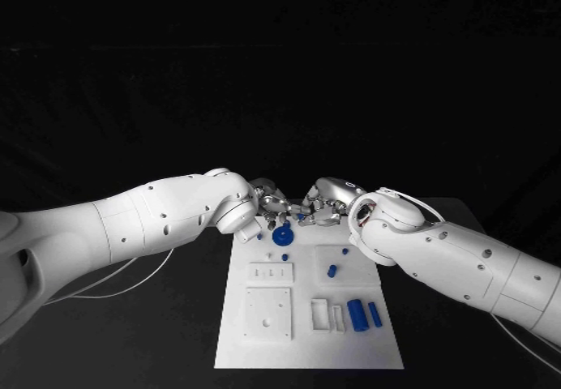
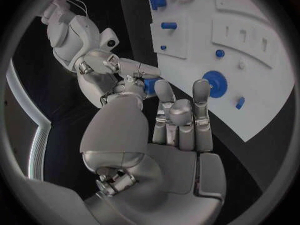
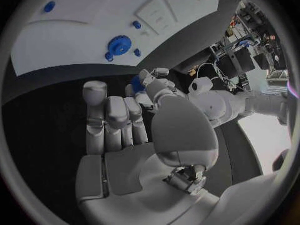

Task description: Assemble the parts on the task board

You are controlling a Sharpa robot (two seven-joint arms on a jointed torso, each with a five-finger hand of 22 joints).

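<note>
Head view: both white arms are reaching in over the black table (image 1: 140,340) and meeting just beyond the far edge of the white rectangular task board (image 1: 306,348).
Left hand: the silver left hand (image 1: 271,209) is hanging at the board's far edge, palm turned toward the other hand.
Left fingers: in the left wrist view, the left hand (image 2: 178,120) is keeping its long fingers (image 2: 201,92) bent and close together, while the thumb is meeting the other hand's fingertips around a small blue part (image 2: 150,86).
Right hand: the silver right hand (image 1: 327,203) is hovering at the board's far edge, facing the left hand (image 3: 153,87).
Right fingers: in the right wrist view, the right hand (image 3: 119,127) is showing fingers side by side and only slightly bent; the small blue part (image 3: 137,82) is sitting at the fingertips of both hands, and which hand is actually pinching it I cannot tell.
Blue gear: a round blue toothed gear (image 1: 282,237) is lying flat near the board's far edge, just below the hands.
Blue pegs: two blue cylindrical pegs (image 1: 364,314) are lying near the board's right edge, toward its near end.
Small blue pieces: two little blue parts (image 1: 333,267) are sitting in the raised white block by the right edge.
</note>
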